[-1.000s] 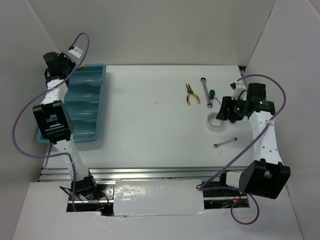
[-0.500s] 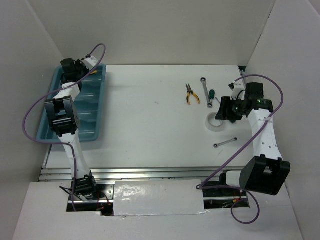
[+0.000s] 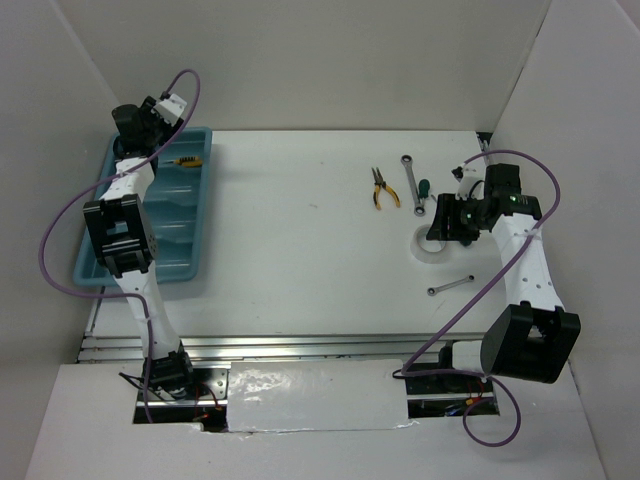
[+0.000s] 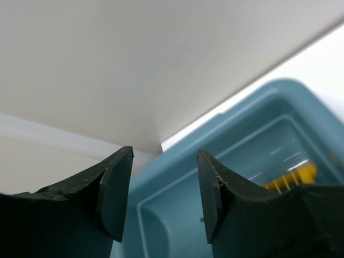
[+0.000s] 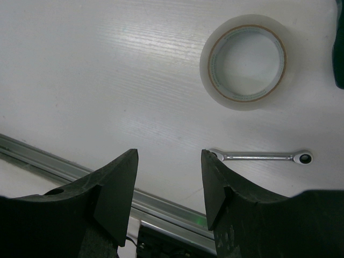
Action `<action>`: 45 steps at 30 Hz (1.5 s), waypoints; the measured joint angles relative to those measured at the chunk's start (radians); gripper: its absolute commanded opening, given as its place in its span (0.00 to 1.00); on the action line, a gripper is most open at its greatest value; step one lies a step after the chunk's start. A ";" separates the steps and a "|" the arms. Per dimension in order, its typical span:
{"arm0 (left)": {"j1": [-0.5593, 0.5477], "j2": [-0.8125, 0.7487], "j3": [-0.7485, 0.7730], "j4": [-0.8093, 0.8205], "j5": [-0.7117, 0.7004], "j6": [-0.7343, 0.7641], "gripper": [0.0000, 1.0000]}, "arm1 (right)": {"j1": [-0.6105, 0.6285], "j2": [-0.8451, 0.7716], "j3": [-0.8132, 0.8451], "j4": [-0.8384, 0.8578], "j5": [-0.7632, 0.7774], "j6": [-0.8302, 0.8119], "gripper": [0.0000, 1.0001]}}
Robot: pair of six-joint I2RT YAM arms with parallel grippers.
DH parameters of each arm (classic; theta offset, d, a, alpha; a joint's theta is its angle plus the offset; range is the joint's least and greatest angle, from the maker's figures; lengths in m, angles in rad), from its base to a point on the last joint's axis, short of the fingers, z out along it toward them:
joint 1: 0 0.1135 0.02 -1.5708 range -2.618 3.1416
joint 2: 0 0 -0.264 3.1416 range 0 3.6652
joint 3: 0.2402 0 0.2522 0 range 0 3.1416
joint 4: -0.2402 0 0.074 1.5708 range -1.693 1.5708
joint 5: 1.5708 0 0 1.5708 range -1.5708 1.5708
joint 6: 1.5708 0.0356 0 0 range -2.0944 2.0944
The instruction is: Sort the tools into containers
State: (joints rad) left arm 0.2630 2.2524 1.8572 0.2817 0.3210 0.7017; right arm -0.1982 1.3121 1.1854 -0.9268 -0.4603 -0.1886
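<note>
From above, my left gripper hangs over the far left corner of the light blue tray. A yellow-handled tool lies in the tray's farthest compartment, just beside that gripper. My right gripper sits over the far edge of the white tape ring and hides part of it. Beyond it lie the green-handled screwdriver, the long silver wrench and the pliers, close together. The short wrench lies nearer to me, apart from the rest.

Through my left wrist, the left gripper is spread wide with nothing between the fingers. Below the gap are the tray's corner and the white wall. A bit of yellow handle shows in the compartment, off to the right of my finger.

Through my right wrist, the right gripper is also parted and empty, above bare table. The tape ring lies flat ahead and to the right. The short wrench lies just beside my right finger, and the screwdriver's dark green is at the frame's edge. A metal rail runs under my left finger.
</note>
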 measured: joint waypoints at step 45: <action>-0.098 -1.008 -0.654 -0.475 0.019 -0.822 0.95 | 0.422 1.163 1.078 -0.095 0.443 0.261 0.48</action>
State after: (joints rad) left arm 0.1646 1.2442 1.2034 -0.1936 0.3401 -0.1207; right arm 0.2237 2.4748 2.2635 -1.0218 -0.0177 0.0727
